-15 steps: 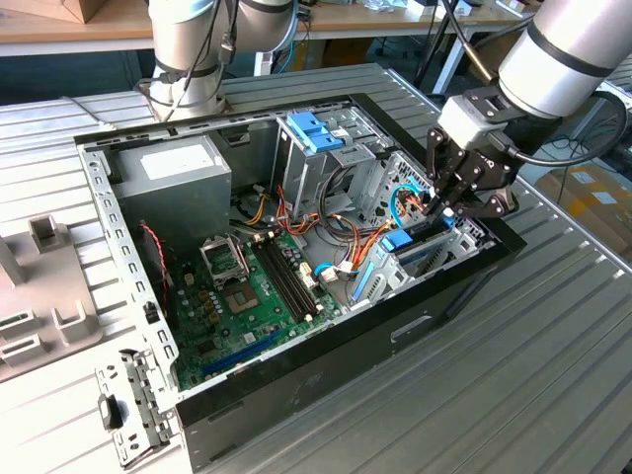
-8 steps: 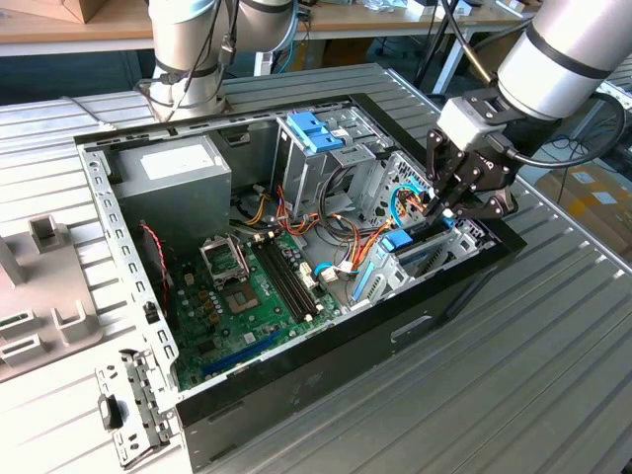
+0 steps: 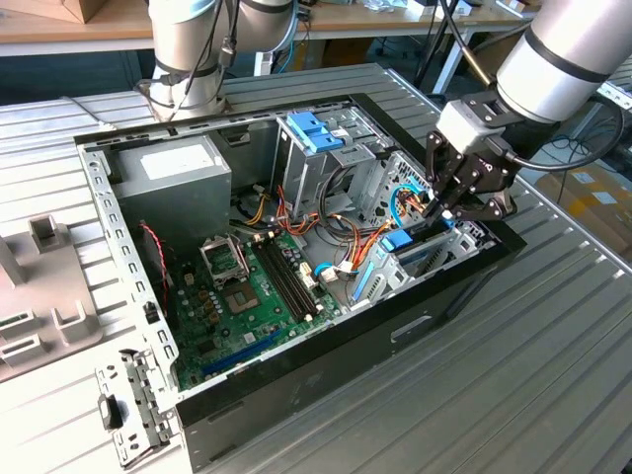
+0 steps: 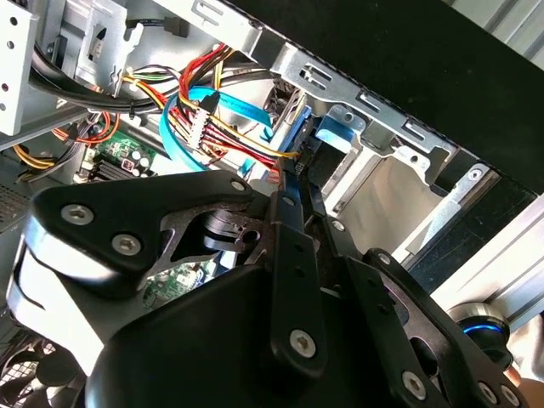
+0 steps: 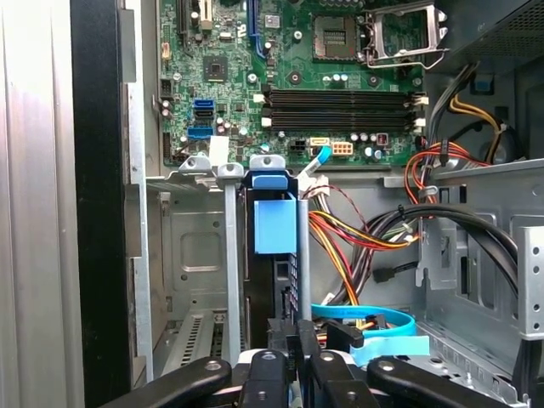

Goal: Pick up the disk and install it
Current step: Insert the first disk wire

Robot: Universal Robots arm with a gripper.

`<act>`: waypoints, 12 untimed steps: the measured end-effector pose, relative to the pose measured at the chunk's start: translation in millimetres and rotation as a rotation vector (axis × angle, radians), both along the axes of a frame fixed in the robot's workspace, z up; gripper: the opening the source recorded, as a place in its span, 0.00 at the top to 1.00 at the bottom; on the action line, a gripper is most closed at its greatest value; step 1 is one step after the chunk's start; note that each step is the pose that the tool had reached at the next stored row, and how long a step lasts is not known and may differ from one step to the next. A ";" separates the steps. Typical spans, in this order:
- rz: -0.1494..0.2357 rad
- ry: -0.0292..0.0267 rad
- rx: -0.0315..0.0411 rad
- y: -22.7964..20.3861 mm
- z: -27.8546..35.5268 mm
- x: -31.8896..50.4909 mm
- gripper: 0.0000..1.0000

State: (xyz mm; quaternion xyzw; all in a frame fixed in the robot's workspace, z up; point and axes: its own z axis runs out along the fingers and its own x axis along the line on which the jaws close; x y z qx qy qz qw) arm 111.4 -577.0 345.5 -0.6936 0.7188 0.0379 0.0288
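Across the open computer case [image 3: 296, 395], from the exterior view's left: passes grey power-supply box [image 3: 173, 178] and green motherboard [image 3: 247, 296], reaches gripper [image 3: 433, 209], fingers pinched nearly together over the disk [image 5: 285, 285], standing edge-on in the front bay; actual hold unclear.

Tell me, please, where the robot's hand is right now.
The hand sits at the exterior view's right, down inside the open computer case, over the drive cage with light-blue tabs.

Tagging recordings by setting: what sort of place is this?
Likely a robotics lab or workshop bench: an open desktop computer case on a ribbed metal table, a second robot arm behind it, and cluttered workbenches beyond.
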 end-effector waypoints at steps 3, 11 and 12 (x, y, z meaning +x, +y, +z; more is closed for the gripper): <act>0.000 0.0000 -0.0001 -0.2 -1.6 0.0 0.83; 0.000 0.0000 0.0001 -0.4 -3.0 0.0 0.69; 0.000 0.0000 -0.0001 -0.4 -2.9 0.0 0.69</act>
